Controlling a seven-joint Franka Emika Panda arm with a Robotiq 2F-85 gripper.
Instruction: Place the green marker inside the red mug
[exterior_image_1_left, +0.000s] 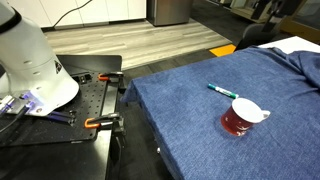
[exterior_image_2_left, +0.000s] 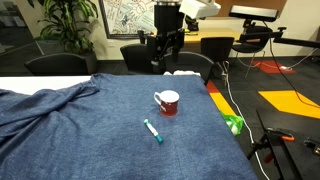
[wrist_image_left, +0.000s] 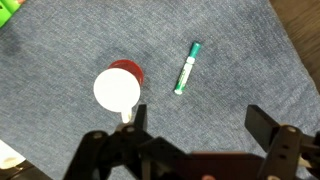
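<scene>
Teal-green pen-like marker (wrist_image_left: 187, 68) lies flat on blue denim cloth (wrist_image_left: 60, 40), just beside upright glossy dark-red mug (wrist_image_left: 118, 88); black gripper (wrist_image_left: 198, 122) hovers above, fingers spread and empty, likely lining up a grasp.

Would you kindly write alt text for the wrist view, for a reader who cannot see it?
Seen from above, a green marker lies on blue cloth beside, not touching, a red mug with a white inside. The open gripper reaches in from the bottom edge, holding nothing.
</scene>
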